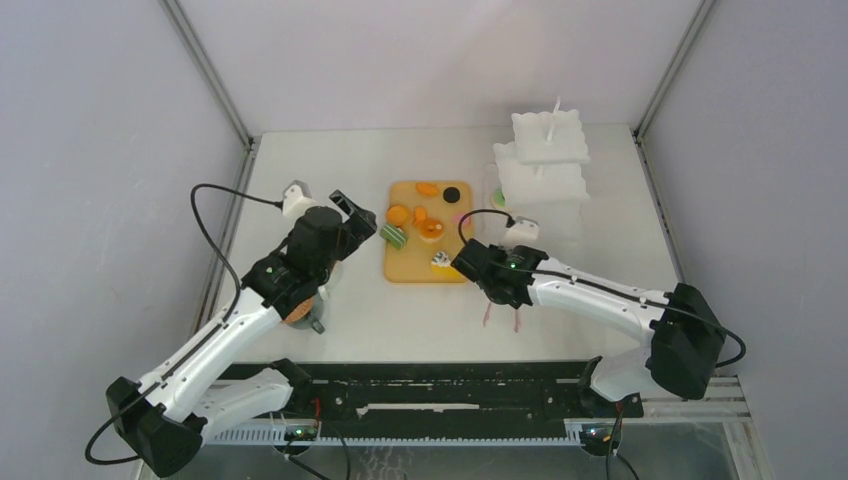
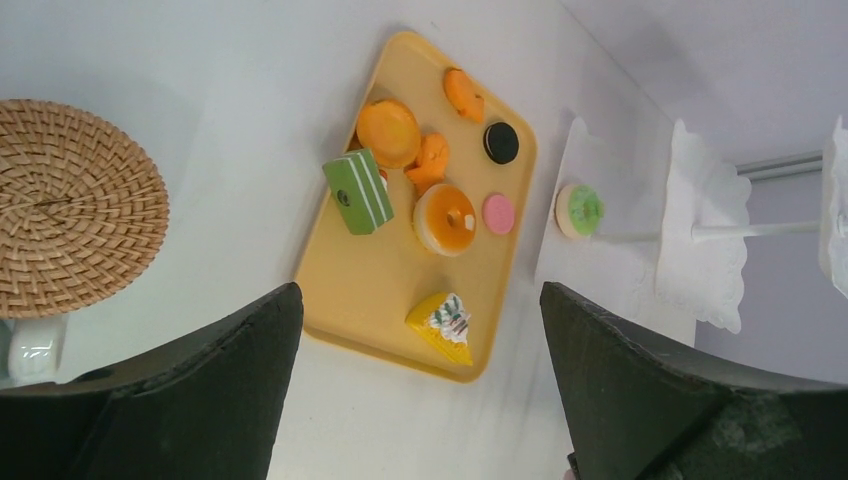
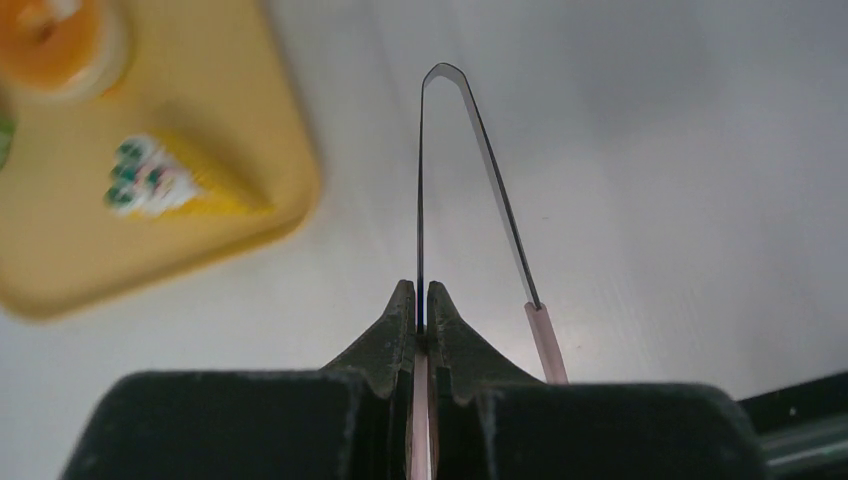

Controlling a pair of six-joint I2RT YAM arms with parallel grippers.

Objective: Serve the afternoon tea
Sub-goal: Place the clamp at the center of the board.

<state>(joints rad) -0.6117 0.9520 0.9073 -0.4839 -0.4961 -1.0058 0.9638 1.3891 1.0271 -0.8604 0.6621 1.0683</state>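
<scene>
The left gripper (image 2: 420,295) is released, its jaws wide apart, and hangs just left of the board (image 2: 380,280), which lies flat on the table (image 2: 200,60). Most of the pastries sit on the board. There is an orange tart (image 2: 388,132) with a green slice (image 2: 358,190) just beside it, an orange-topped ring (image 2: 445,218), a pink round (image 2: 497,213), a black round (image 2: 500,142) and two small orange pieces. A yellow wedge (image 2: 443,325) sits alone near one corner. A green donut (image 2: 579,210) rests apart from them on the lowest tier of the white stand (image 2: 705,250), just beyond the board. To the left of the board lies a woven coaster (image 2: 70,205), with a bit of a white mug (image 2: 35,350) at its edge, mostly hidden. The right gripper (image 3: 421,300) is clenched on one arm of the tongs (image 3: 445,75), near the board corner with the wedge. The tongs' bend points out over the table, and their other arm, with a pink grip, is free beside the fingers; whether they touch the table I cannot tell
</scene>
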